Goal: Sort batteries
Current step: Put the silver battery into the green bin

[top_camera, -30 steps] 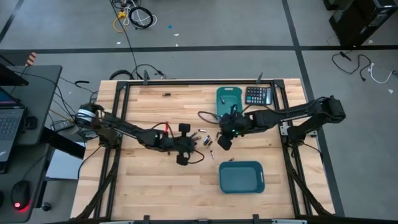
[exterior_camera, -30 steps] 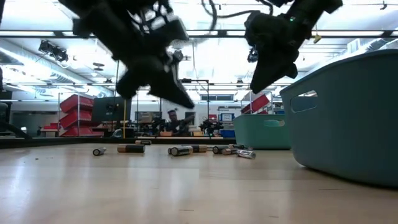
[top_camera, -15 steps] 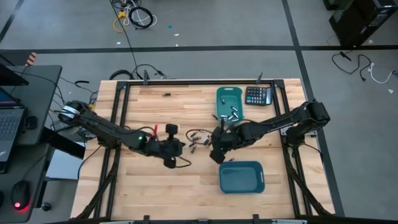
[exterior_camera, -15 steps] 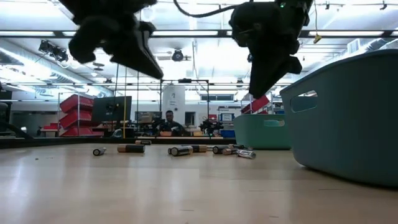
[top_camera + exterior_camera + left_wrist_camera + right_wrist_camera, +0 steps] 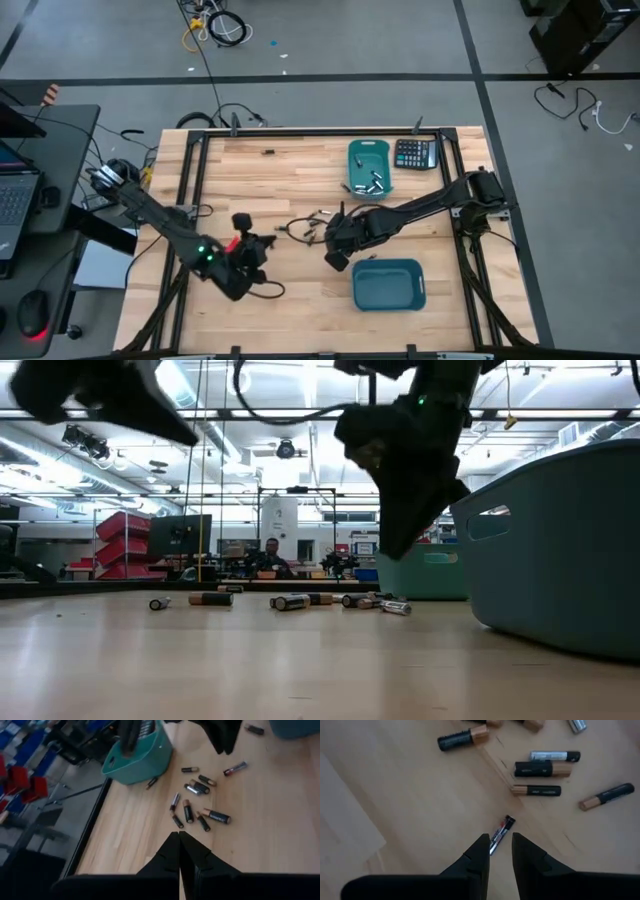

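- The loose batteries (image 5: 312, 222) lay in a small scatter near the middle of the wooden table (image 5: 250, 170); more of them sat inside the far teal bin (image 5: 368, 165), close to the table's far edge
- Beside that bin, at the far right corner, rested a black calculator (image 5: 415, 153)
- The near teal bin (image 5: 388, 284) stood right of centre toward the near edge — it looked to hold nothing, though the overhead view was too coarse to be sure
- The right gripper (image 5: 500, 851) hung over the right side of the scatter, between the two bins, its fingers (image 5: 479, 850) slightly apart and gripping nothing; a slim battery with a red band (image 5: 502, 832) lay on the wood just beyond the tips
- The left gripper (image 5: 179, 849) was well to the left of the pile, above the near-left part of the table, its fingers pressed together and holding nothing
- Bare wood stretched along the left side, except for a small dark object toward the far edge, and along the near edge, and between the left gripper and the pile
- The tabletop was pale planks inside a black metal frame (image 5: 200, 150), with dark cables (image 5: 290, 228) trailing beside the scatter
- Beyond the table — a grey floor, a desk with a laptop (image 5: 14, 195) on the left, red bins on shelving (image 5: 120, 545) and a seated person (image 5: 273, 557) far back
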